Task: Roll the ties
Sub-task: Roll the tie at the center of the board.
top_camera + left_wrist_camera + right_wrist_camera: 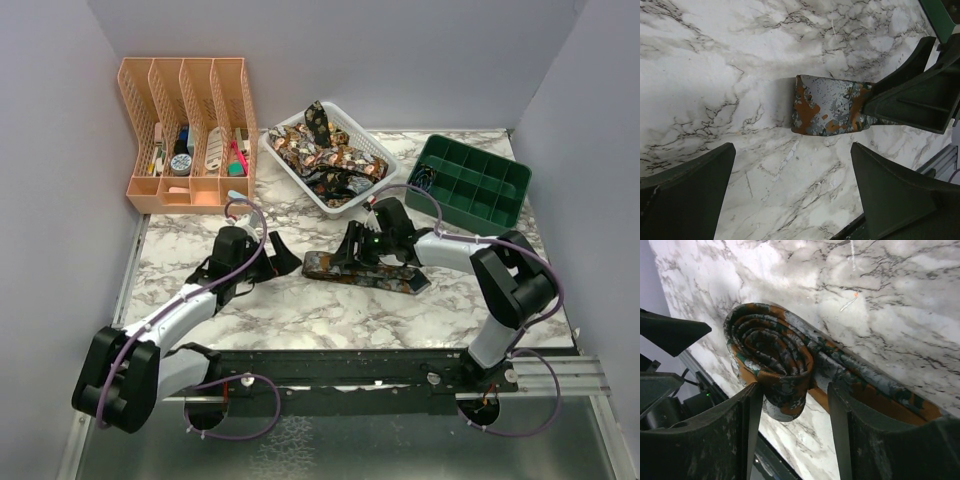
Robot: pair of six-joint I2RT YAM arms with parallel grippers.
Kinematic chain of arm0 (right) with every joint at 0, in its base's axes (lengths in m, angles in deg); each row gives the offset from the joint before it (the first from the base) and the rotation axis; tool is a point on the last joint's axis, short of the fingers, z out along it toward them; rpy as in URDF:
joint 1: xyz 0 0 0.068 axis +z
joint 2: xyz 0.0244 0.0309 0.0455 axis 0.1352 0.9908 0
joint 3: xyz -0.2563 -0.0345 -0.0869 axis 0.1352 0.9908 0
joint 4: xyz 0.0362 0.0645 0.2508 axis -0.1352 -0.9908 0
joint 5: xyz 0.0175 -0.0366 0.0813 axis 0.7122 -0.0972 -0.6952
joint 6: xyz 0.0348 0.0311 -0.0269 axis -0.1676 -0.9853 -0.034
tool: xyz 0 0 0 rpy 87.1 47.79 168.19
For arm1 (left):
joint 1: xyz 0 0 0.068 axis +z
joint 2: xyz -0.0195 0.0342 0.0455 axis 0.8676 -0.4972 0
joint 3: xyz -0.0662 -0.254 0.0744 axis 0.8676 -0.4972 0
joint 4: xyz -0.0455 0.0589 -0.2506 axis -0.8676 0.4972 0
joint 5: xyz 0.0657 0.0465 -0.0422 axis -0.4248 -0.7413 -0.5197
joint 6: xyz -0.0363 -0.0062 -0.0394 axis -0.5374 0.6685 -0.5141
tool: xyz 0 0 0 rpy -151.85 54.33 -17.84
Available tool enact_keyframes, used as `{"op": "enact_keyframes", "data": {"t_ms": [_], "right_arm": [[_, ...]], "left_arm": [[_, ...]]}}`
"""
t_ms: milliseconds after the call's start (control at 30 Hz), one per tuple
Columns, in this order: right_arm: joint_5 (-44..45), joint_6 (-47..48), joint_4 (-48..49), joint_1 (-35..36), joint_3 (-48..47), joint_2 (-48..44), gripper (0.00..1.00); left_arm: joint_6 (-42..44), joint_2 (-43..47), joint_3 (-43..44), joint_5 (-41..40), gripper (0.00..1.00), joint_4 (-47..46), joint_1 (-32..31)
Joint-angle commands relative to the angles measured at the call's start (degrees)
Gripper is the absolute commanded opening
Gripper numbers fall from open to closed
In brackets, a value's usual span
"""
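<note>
Lying on the marble table (300, 312), the tie (385, 275) looks soft, light and slippery, and its coil (772, 357) seems apt to unwind. The right gripper (795, 390) straddles that coil with its jaws apart, while the left gripper (282, 255) gapes empty beside it. Best pinch the coil's 2 flat sides.
</note>
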Motion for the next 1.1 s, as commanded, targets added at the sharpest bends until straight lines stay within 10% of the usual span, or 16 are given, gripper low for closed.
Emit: {"op": "enact_keyframes", "data": {"t_ms": [0,1067], "right_arm": [[4.6,2.3,-2.4,0.2,0.4,-0.1,0.57],[9.3,5.8,-7.9,0.2,2.9,-2.6,0.48]], "left_arm": [[0.1,-2.7,-1.0,6.0,0.99,-6.2,0.3],[2.0,-23.8,6.5,12.9,0.91,-19.1,-2.4]]}}
